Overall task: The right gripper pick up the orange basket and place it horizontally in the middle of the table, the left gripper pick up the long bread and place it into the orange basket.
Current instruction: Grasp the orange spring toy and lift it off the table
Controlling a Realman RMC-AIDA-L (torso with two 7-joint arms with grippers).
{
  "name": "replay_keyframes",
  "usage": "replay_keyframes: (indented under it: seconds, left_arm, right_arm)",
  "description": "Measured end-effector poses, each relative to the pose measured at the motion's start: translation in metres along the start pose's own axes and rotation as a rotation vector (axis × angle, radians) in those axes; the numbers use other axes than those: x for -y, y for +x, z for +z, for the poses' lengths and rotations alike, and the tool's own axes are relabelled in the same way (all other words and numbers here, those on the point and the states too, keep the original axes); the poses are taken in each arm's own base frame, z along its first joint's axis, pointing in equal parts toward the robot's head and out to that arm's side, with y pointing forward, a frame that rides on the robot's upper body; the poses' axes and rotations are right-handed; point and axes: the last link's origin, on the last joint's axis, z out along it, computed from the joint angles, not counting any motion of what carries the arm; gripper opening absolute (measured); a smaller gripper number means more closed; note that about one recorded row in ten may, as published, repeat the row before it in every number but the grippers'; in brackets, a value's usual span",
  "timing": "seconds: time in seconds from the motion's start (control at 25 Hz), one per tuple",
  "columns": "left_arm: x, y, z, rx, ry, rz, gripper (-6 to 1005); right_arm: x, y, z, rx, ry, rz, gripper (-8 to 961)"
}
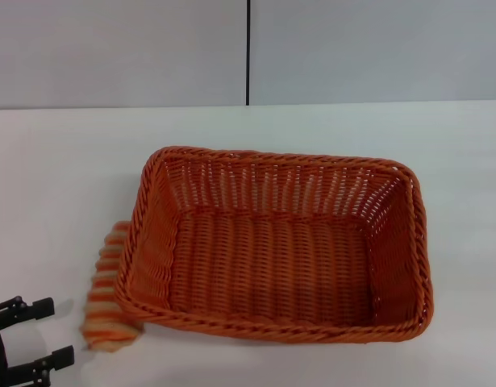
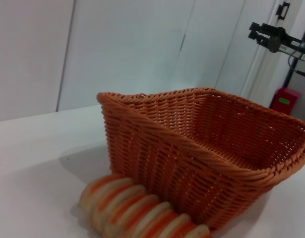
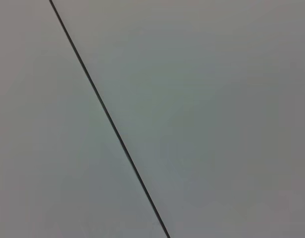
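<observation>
Orange wicker, one basket (image 1: 280, 250), sits lengthwise across the middle of the white surface (image 1: 62, 161), upright and with nothing in it. One long bread (image 1: 109, 290) lies outside it, pressed against the basket's left end wall near the front corner, partly tucked under the flared rim.

Left end effector (image 1: 30, 334) hovers low at the front-left edge, just beside the loaf, fingers spread apart, holding nothing. Right end effector out of the head view; its wrist camera shows only a blank wall with one dark seam.

Basket placement looks done; the bread pick is the step in hand. To do it well: approach from the open side away from the wicker, close across the loaf's narrow width near its middle, lift clear of the rim before moving over the basket.

Count: one basket, one loaf, two end effectors visible.
</observation>
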Motion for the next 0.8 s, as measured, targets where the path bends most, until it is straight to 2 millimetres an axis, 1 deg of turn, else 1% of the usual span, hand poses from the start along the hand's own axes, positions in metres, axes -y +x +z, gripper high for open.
replay_keyframes:
  seconds: [0.2,0.44,0.8]
  left_arm:
    - [-0.003,-0.001,0.007,0.004,-0.020,0.002,795]
    - [-0.003,-0.005,0.015,0.010,-0.001,0.004,795]
    - [-0.006,-0.007,0.025,-0.001,-0.002,0.010,795]
  right_arm:
    - [0.001,-0.001,0.001,0.000,0.004,-0.003,479]
    - [0.001,-0.001,0.000,0.004,0.008,-0.003,479]
    - [0.003,-0.002,-0.002,0.012,0.018,0.001,479]
